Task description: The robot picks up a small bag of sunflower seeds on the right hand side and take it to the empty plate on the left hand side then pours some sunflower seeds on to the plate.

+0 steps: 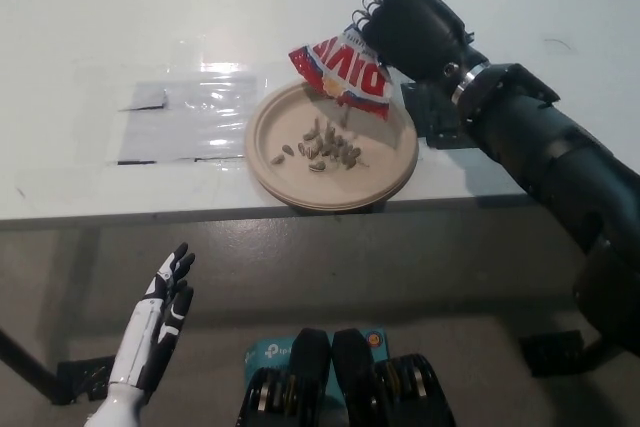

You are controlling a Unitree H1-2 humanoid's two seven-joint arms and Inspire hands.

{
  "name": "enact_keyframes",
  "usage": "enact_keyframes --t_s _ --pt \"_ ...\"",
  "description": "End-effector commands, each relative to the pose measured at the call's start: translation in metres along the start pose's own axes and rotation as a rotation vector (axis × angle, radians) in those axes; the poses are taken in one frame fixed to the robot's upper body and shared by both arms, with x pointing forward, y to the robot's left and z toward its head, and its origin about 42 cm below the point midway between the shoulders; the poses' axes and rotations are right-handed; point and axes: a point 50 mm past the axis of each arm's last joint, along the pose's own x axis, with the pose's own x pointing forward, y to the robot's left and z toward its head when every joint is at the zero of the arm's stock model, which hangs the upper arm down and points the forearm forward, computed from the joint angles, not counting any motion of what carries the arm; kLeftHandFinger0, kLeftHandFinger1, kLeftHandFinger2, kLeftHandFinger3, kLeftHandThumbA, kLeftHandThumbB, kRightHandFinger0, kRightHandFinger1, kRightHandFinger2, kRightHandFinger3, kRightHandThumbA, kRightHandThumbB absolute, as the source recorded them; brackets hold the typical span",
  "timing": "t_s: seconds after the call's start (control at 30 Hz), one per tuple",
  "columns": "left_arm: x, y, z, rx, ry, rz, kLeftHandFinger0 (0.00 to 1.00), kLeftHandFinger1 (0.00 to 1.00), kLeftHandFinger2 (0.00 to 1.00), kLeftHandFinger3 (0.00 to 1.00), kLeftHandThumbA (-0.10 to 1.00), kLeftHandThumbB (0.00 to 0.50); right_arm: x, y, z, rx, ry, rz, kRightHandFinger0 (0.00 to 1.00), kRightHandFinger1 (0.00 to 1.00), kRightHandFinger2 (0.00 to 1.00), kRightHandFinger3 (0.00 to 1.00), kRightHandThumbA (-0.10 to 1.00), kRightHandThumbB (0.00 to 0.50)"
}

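the bag of sunflower seeds [343,77] hangs tilted over the far right part of the plate [385,175], its long axis running slantwise from the upper right, where it is gripped, down toward the lower left. the lower, leftward corner looks like the open mouth, since a seed or two shows just beneath it, and it points toward the plate's middle. the bag is clear of the plate, held above it.

below that mouth a loose pile of seeds [325,147] lies on the plate, a little left of centre and well inside the rim, so some of the pour appears done.

the black right hand [415,27] is closed on the bag's upper right end, fingers curled over its top edge, with the wrist and arm running off to the lower right. the bag thus lies down and to the left of the hand. any further pour, or righting the bag, turns on rolling the wrist about that slanted axis: more tilt sends seeds left onto the plate, less tilt stops them.

the plate sits near the front edge of the white surface [120,27], with a clear plastic sheet [185,117] just beside it on the left.

the white left hand [160,322] rests low, below the surface edge, well apart from the bag, fingers spread and holding nothing.
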Motion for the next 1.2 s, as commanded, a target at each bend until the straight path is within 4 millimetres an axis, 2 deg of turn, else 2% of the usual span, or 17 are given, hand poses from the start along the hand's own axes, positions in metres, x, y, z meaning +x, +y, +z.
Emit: enact_keyframes --t_s 0.0,0.03,0.07,0.17,0.33,0.4,0.47,0.5,0.53,0.57,0.6,0.77,0.87,1.03,1.1,1.13,1.17 --pt "0.006 0.008 0.009 0.018 -0.057 0.006 1.00 1.00 1.00 1.00 1.00 0.066 0.005 -0.009 -0.022 0.202 0.185 -0.075 0.00 0.00 0.40 0.32 -0.10 0.328" --pt "0.006 0.008 0.008 0.016 -0.055 0.007 1.00 1.00 1.00 1.00 1.00 0.066 0.004 -0.008 -0.021 0.247 0.210 -0.071 0.00 0.00 0.40 0.35 -0.10 0.346" --pt "0.005 0.007 0.008 0.009 -0.052 0.009 1.00 1.00 1.00 1.00 1.00 0.072 0.000 -0.002 -0.020 0.378 0.286 -0.040 0.00 0.01 0.43 0.25 -0.10 0.282" --pt "0.004 0.007 0.008 0.005 -0.049 0.010 1.00 1.00 1.00 1.00 1.00 0.074 -0.008 0.008 -0.015 0.561 0.399 -0.012 0.00 0.01 0.48 0.19 -0.10 0.228" --pt "0.003 0.007 0.008 0.010 -0.046 0.009 1.00 1.00 1.00 1.00 1.00 0.076 -0.024 0.024 -0.008 0.763 0.534 0.005 0.00 0.04 0.64 0.14 -0.10 0.213" --pt "0.004 0.008 0.008 0.012 -0.042 0.015 1.00 1.00 1.00 1.00 1.00 0.081 -0.027 0.027 -0.007 0.816 0.577 0.024 0.00 0.13 0.80 0.25 -0.10 0.161" --pt "0.004 0.008 0.009 0.004 -0.040 0.014 1.00 1.00 1.00 1.00 1.00 0.079 -0.030 0.031 -0.006 0.880 0.616 0.028 0.00 0.21 0.86 0.45 -0.10 0.137" --pt "0.004 0.008 0.009 0.007 -0.043 0.013 1.00 1.00 1.00 1.00 1.00 0.077 -0.032 0.032 -0.005 0.905 0.632 0.023 0.00 0.26 0.87 0.60 -0.10 0.141" --pt "0.004 0.008 0.008 0.006 -0.043 0.014 1.00 1.00 1.00 1.00 1.00 0.076 -0.034 0.034 -0.004 0.919 0.642 0.023 0.00 0.28 0.87 0.71 -0.10 0.148" --pt "0.005 0.008 0.008 0.007 -0.041 0.015 1.00 1.00 1.00 1.00 1.00 0.077 -0.037 0.036 -0.003 0.932 0.651 0.023 0.00 0.27 0.86 0.76 -0.10 0.152" --pt "0.004 0.008 0.008 0.009 -0.038 0.015 1.00 1.00 1.00 1.00 1.00 0.080 -0.039 0.037 -0.001 0.950 0.656 0.016 0.00 0.25 0.80 0.74 -0.10 0.159" --pt "0.003 0.008 0.007 0.015 -0.037 0.012 1.00 1.00 1.00 1.00 1.00 0.083 -0.041 0.040 0.000 1.021 0.697 0.017 0.00 0.23 0.78 0.72 -0.10 0.151" --pt "0.001 0.007 0.006 0.010 -0.029 0.014 1.00 1.00 1.00 1.00 1.00 0.081 -0.044 0.042 -0.004 1.077 0.748 -0.011 0.00 0.22 0.76 0.68 -0.10 0.173" --pt "-0.001 0.011 0.007 0.011 -0.037 0.022 1.00 1.00 1.00 1.00 1.00 0.053 -0.051 0.046 -0.013 1.110 0.778 -0.031 0.00 0.25 0.79 0.73 -0.10 0.139" --pt "0.000 0.011 0.006 0.015 -0.042 0.022 1.00 1.00 1.00 1.00 1.00 0.058 -0.056 0.050 -0.017 1.077 0.780 -0.027 0.00 0.24 0.77 0.70 -0.10 0.158" --pt "-0.001 0.011 0.005 0.015 -0.035 0.024 1.00 1.00 1.00 1.00 1.00 0.071 -0.059 0.052 -0.018 1.058 0.772 -0.010 0.00 0.24 0.77 0.71 -0.10 0.139" --pt "-0.001 0.011 0.005 0.015 -0.034 0.024 1.00 1.00 1.00 1.00 1.00 0.072 -0.061 0.053 -0.019 1.045 0.768 0.000 0.00 0.25 0.79 0.74 -0.10 0.145"
